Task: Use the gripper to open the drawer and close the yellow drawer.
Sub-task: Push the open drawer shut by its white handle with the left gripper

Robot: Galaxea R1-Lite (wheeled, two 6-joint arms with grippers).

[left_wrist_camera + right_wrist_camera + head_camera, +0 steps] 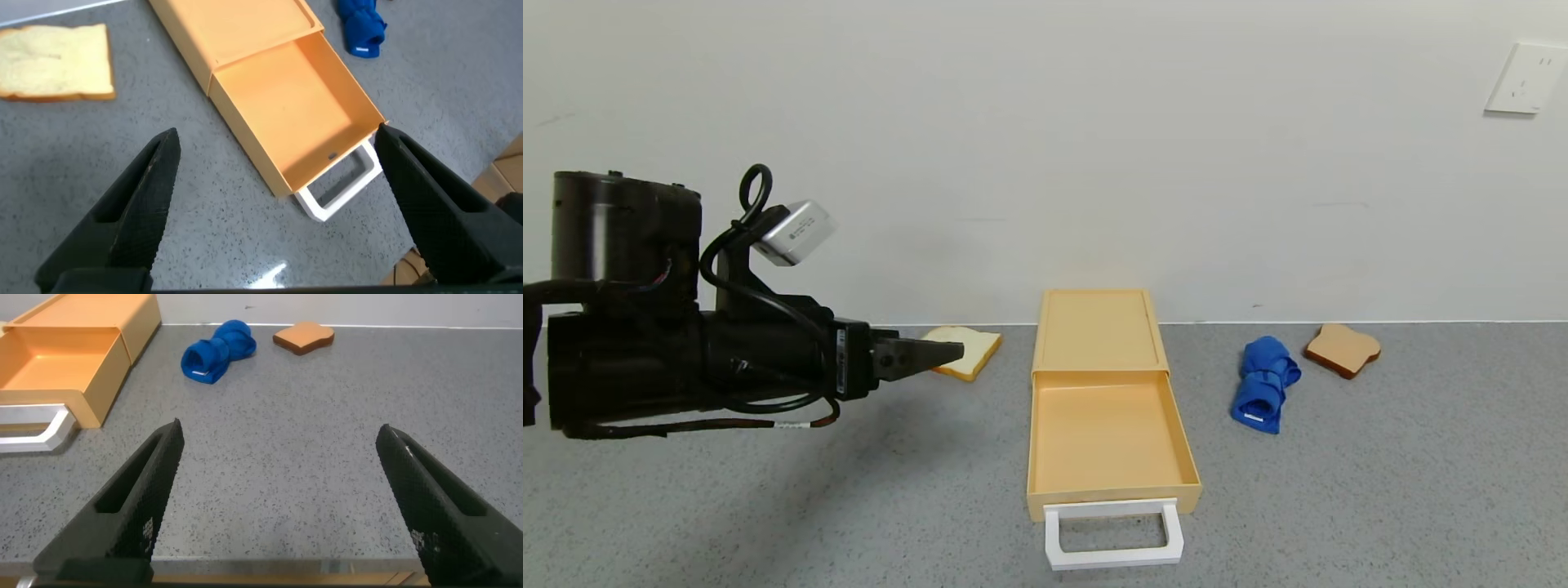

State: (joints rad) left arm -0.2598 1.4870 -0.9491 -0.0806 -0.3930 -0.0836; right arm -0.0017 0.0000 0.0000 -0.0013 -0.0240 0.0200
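the yellow drawer [1107,437] sits pulled well out of its flat matching case [1098,329] in the middle of the head view, its tray bare inside and its white loop handle [1112,535] pointing toward the lower edge of the frame. the left gripper [931,355] hangs in the air at the left of the frame, tips pointing right toward the case and well clear of the drawer; in its own wrist view the two dark fingers [135,208] stand wide apart with nothing between them, the open tray and handle showing beyond. a pale bread slice [964,351] lies on the grey speckled counter [1380,490] just left of the case, partly behind the fingertips. right of the drawer lies a rolled blue cloth [1264,384], and further right a browner bread slice [1342,349]. the right gripper [278,506] shows only in its wrist view, fingers spread apart over bare counter. a white wall socket [1525,77] sits upper right.
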